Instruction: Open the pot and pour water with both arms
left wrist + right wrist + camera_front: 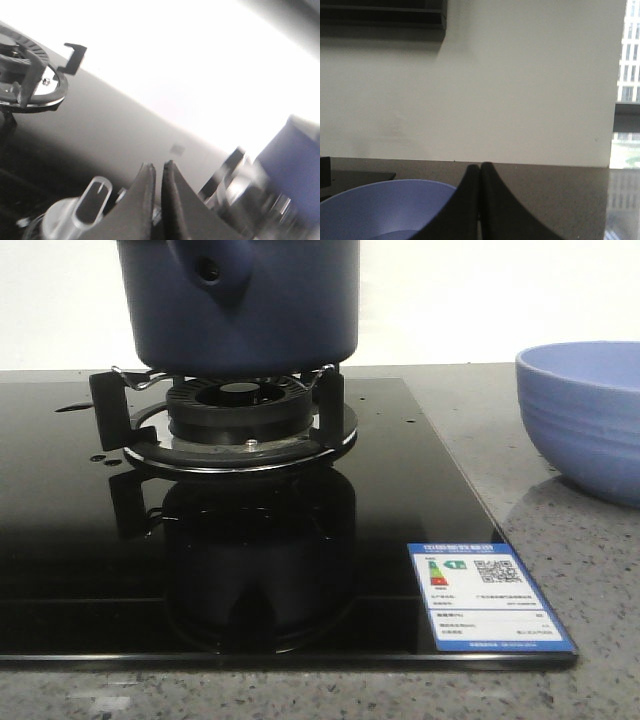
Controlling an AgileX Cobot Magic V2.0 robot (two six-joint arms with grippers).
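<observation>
The dark navy-blue pot point(240, 305) stands on the burner's metal supports point(238, 425) of the black glass hob; its side lug with the round hole point(209, 273) faces the camera. Its top is cut off by the frame, so any lid is out of view. In the left wrist view the pot point(295, 175) shows blurred to one side. My left gripper point(158, 167) is shut and empty, above a hob knob point(92, 200). My right gripper point(480, 167) is shut and empty, on the near side of the periwinkle bowl point(385, 210), toward its right. Neither gripper shows in the front view.
The periwinkle-blue ribbed bowl point(585, 415) stands on the grey speckled counter point(590, 570) right of the hob. A blue-edged energy label point(487, 597) is stuck on the hob's front right corner. A second burner point(30, 80) shows in the left wrist view.
</observation>
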